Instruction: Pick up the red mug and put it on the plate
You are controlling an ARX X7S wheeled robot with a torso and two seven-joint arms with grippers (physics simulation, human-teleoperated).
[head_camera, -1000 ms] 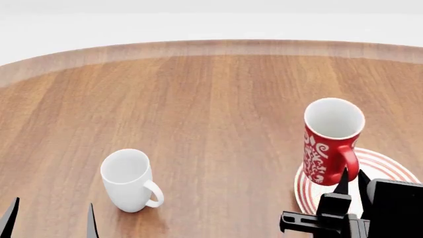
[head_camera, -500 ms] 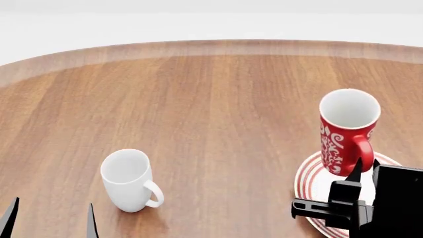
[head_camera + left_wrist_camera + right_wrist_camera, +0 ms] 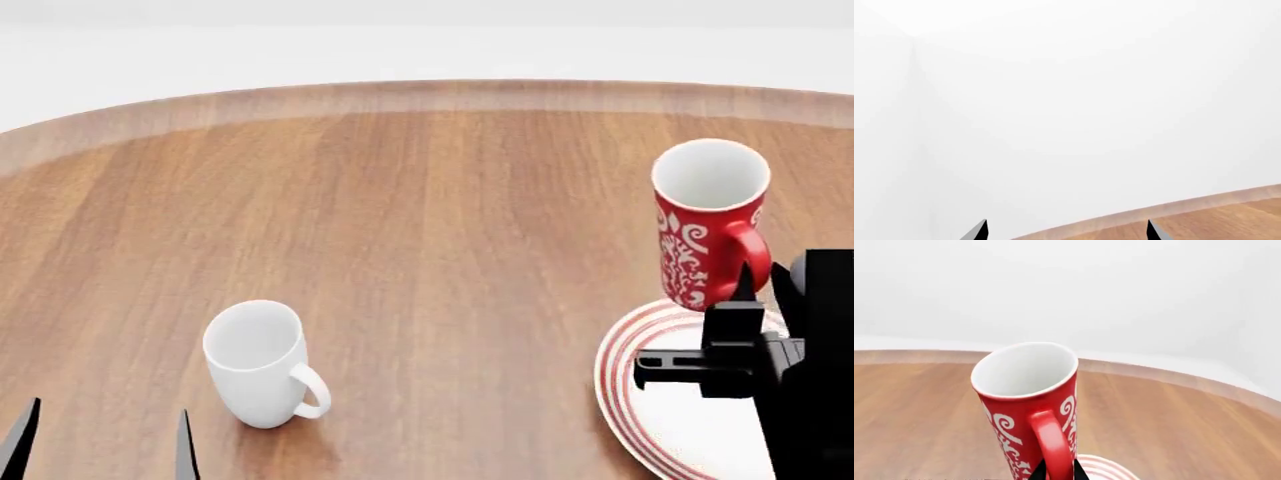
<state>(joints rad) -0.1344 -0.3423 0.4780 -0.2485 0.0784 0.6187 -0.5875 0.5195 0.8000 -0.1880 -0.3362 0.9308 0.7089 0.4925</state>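
Wood tabletop under all: the right gripper pinches the red mug by its handle, raised just beyond the plate — a thin hold, so it could swing or slip; left gripper idle, spread.

No words, brands, numbers or signs can be read anywhere. The red mug bears only white swirl ornament, not lettering, and the plate carries plain red rings around its rim.
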